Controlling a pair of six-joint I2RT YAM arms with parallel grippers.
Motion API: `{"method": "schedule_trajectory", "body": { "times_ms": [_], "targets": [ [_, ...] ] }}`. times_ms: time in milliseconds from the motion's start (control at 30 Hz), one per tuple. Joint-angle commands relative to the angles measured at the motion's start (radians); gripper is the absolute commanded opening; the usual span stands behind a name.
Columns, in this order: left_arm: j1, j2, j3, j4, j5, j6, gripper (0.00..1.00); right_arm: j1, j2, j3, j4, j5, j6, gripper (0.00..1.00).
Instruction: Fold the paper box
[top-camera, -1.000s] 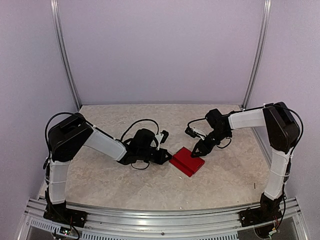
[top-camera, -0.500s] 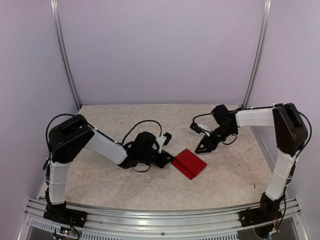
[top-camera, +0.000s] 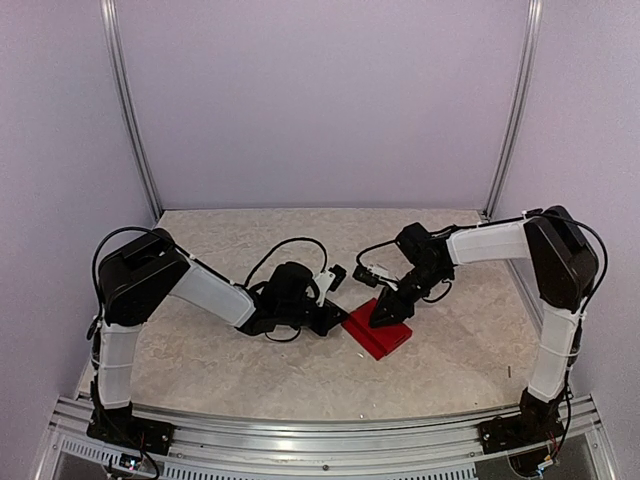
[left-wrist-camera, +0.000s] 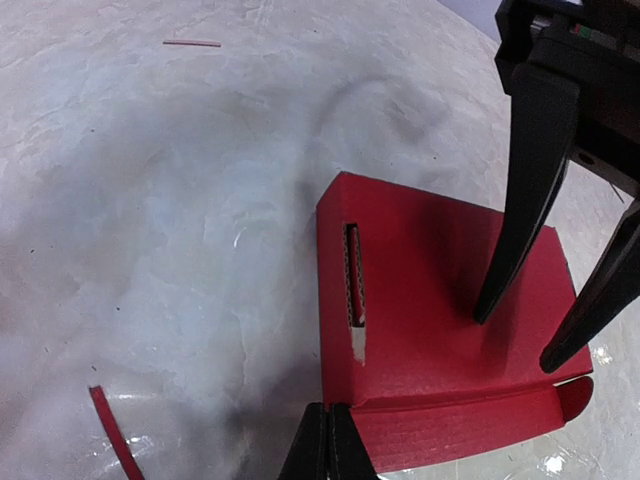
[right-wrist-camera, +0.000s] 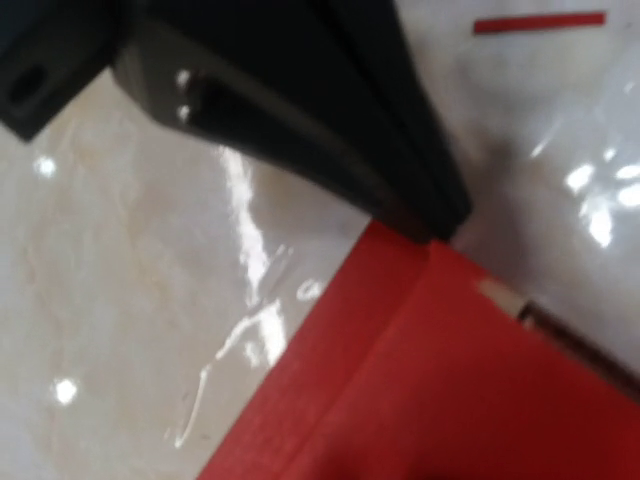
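Observation:
The paper box (top-camera: 378, 330) is a flat bright red rectangle lying on the table between the arms. In the left wrist view the paper box (left-wrist-camera: 430, 300) shows a slot near its left edge and a folded flap along its near edge. My left gripper (top-camera: 336, 322) is shut, and its joined fingertips (left-wrist-camera: 333, 440) touch the box's near left corner. My right gripper (top-camera: 386, 312) is open, with both fingertips (left-wrist-camera: 487, 310) resting on the box's top face. In the right wrist view the red box (right-wrist-camera: 450, 390) fills the lower right, with the left gripper's black fingers (right-wrist-camera: 300, 120) at its corner.
Thin red paper strips lie on the marbled table, one by the left fingers (left-wrist-camera: 115, 435), one farther off (left-wrist-camera: 192, 43) and one in the right wrist view (right-wrist-camera: 540, 22). Metal frame posts (top-camera: 130, 110) and grey walls close in the table's back and sides.
My right gripper swung off to the right of the box, then came back left and down onto its top. My left gripper edged right against the box's corner.

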Motion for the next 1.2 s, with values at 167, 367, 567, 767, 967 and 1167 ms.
{"method": "schedule_trajectory", "body": {
  "times_ms": [167,367,567,767,967,1167],
  "targets": [
    [-0.021,-0.026,-0.023,0.014,-0.025,0.034,0.06,0.006,0.064,0.019,-0.026,-0.01,0.016,0.26],
    [-0.027,-0.056,-0.05,0.014,-0.055,0.018,0.12,0.006,0.07,0.017,-0.021,0.003,0.018,0.26],
    [-0.027,-0.081,-0.087,0.041,-0.061,-0.003,0.09,0.007,0.072,0.017,-0.022,0.005,0.02,0.26],
    [-0.027,-0.069,-0.082,0.049,-0.044,-0.007,0.02,0.007,0.074,0.019,-0.022,0.007,0.021,0.26],
    [-0.027,-0.046,-0.066,0.039,-0.043,-0.017,0.06,0.007,0.071,0.016,-0.023,0.009,0.021,0.26],
    [-0.021,-0.033,-0.042,0.016,-0.052,-0.018,0.05,0.006,0.074,0.017,-0.022,0.009,0.024,0.26]
  ]
}}
